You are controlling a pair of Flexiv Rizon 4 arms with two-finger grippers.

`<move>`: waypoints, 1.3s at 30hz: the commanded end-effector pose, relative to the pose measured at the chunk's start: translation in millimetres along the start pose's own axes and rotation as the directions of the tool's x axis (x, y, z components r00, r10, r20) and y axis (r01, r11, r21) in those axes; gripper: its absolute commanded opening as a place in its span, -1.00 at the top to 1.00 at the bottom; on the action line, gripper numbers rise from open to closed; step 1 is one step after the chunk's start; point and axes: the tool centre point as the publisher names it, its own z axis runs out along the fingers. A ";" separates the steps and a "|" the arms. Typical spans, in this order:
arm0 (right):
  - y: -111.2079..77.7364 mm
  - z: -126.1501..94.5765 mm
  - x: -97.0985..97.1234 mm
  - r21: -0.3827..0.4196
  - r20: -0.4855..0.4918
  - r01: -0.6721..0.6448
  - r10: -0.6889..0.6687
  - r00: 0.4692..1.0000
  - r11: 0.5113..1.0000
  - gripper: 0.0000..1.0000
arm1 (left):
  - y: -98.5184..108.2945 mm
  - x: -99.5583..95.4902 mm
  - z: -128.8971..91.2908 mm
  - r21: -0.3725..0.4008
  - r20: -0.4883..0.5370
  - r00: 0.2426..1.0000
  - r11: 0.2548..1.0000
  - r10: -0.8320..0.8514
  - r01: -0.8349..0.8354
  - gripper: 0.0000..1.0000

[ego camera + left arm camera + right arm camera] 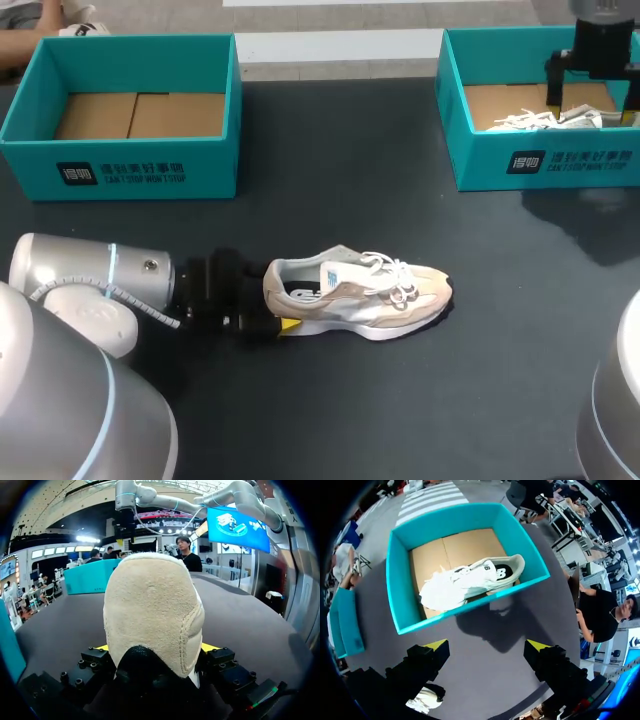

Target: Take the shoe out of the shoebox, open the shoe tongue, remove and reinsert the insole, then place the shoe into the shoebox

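The dark table [500, 390] carries everything. A teal left shoebox [120, 170] stands well beyond the left gripper [156, 650], off to its side, with its cardboard floor showing. The right shoebox [400, 595], also teal, lies straight ahead of the right gripper [487, 647], which hangs over its wall with its jaws wide apart and nothing between them. The shoe [370, 295], beige and white, lies on its sole on the table between the boxes. Its heel sits between the left jaws, which are clamped on it from both sides, and its toe points away from them. A second shoe [470, 580], white, lies on its side inside the right shoebox, ahead of the parted right jaws.
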 end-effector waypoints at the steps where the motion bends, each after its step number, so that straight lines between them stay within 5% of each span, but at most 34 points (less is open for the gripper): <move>1: -29.4 -3.9 30.1 -0.075 -0.019 0.037 -0.039 0.999 0.996 -1.00 | 2.3 1.9 2.8 0.000 0.002 1.000 1.000 0.000 0.000 1.00; 11: -80.5 -20.3 77.3 -0.020 -0.093 0.094 -0.095 0.991 0.995 -1.00 | 2.3 1.9 2.8 0.000 0.002 1.000 1.000 0.000 0.000 1.00; 33: -80.5 -20.3 77.3 -0.020 -0.093 0.094 -0.095 0.991 0.995 -1.00 | 2.3 1.9 2.8 0.000 0.002 1.000 1.000 0.000 0.000 1.00; 39: -131.2 -30.9 108.8 -0.073 -0.049 0.116 -0.120 0.992 0.991 -1.00 | 2.3 1.9 2.8 0.000 0.002 1.000 1.000 0.000 0.000 1.00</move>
